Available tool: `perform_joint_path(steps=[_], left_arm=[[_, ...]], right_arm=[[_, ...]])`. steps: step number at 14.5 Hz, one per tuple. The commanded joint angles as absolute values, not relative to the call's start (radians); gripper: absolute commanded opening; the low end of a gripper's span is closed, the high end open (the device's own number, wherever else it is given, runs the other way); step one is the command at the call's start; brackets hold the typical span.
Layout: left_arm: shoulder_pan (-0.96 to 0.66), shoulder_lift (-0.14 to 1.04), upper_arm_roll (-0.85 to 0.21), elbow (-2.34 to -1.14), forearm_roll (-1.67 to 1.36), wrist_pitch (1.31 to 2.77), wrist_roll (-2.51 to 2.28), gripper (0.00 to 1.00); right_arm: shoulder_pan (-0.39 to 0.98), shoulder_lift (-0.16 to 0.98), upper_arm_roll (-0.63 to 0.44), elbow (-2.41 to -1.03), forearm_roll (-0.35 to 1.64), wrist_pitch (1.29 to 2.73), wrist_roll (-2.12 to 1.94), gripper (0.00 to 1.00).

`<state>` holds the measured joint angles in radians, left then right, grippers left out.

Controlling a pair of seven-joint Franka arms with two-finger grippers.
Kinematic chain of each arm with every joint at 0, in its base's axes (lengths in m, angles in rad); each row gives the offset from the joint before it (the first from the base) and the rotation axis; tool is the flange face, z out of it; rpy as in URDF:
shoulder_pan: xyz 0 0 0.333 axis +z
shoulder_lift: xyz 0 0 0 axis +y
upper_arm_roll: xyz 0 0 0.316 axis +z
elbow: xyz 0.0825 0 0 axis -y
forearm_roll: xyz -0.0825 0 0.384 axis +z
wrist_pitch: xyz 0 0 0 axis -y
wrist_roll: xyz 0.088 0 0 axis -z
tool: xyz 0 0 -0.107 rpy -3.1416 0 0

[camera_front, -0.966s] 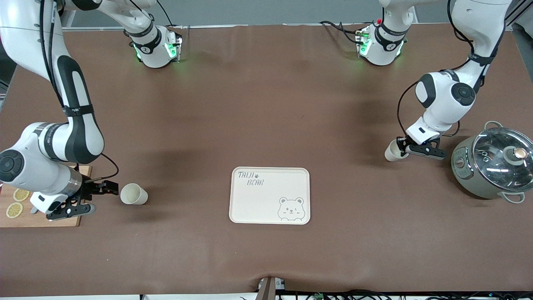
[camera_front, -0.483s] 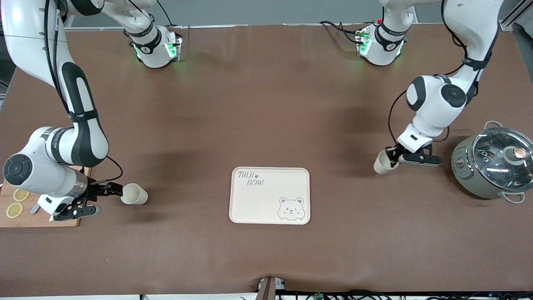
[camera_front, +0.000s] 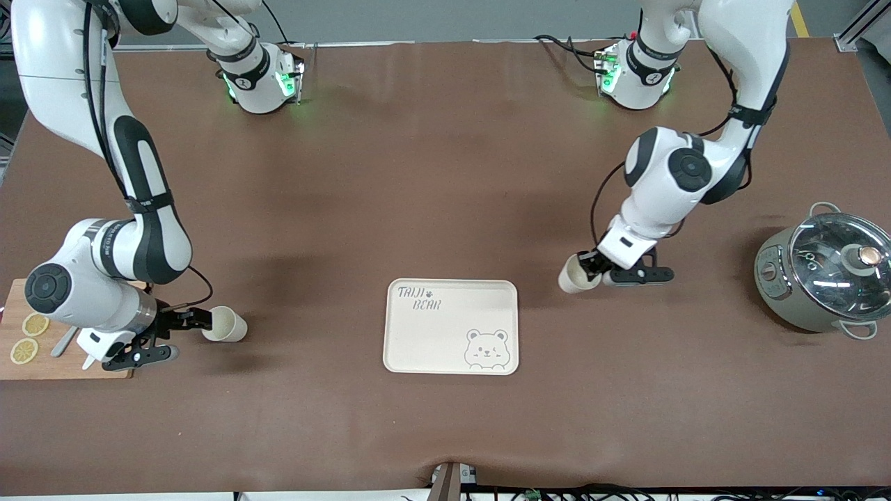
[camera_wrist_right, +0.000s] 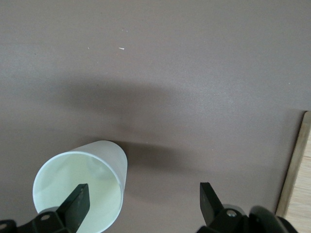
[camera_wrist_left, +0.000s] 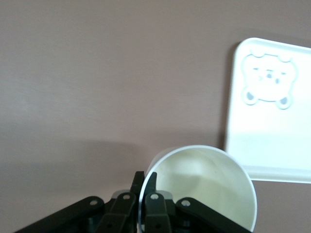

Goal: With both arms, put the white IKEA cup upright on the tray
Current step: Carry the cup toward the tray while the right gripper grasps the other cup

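The cream tray [camera_front: 431,334] with the bear drawing lies mid-table and holds nothing; it also shows in the left wrist view [camera_wrist_left: 272,145]. My left gripper [camera_front: 590,267] is shut on the rim of a white cup [camera_front: 572,277], held tilted just off the tray's corner toward the left arm's end. In the left wrist view the fingers [camera_wrist_left: 145,183] pinch the cup's wall [camera_wrist_left: 204,184]. A second white cup [camera_front: 225,324] lies on its side toward the right arm's end. My right gripper [camera_front: 189,335] is open at its mouth. In the right wrist view [camera_wrist_right: 143,201] one finger [camera_wrist_right: 77,201] stands before that cup's opening [camera_wrist_right: 82,187].
A grey-green pot [camera_front: 786,278] with a glass lid stands at the left arm's end. A wooden cutting board [camera_front: 69,365] with lemon slices [camera_front: 24,350] lies at the right arm's end, beside my right gripper; its edge shows in the right wrist view [camera_wrist_right: 295,165].
My left arm has carried its cup from beside the pot toward the tray. My right gripper has moved closer to the lying cup, up to its mouth.
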<state>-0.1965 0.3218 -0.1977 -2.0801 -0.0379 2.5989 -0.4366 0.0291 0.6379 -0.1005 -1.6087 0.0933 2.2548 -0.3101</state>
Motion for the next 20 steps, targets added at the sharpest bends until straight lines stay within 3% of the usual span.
perform_joint_path(steps=[1,4,6,20], left_arm=[[-0.245,0.452,-0.192,-1.843,0.12,2.414,-0.63,0.0],[-0.328,0.602,-0.195,-1.587,0.216,2.211,-0.79,0.0],[-0.379,0.664,-0.186,-1.502,0.216,2.18,-0.846,0.0],[-0.46,0.735,-0.176,-1.477,0.216,2.275,-0.96,0.0]], right_arm=[[0.031,0.634,-0.098,-1.617,0.107,2.266,-0.331,1.0],[0.032,0.638,-0.097,-1.618,0.107,2.266,-0.333,1.0],[0.037,0.646,-0.094,-1.621,0.107,2.275,-0.333,1.0],[0.048,0.646,-0.091,-1.709,0.107,2.384,-0.333,1.0]])
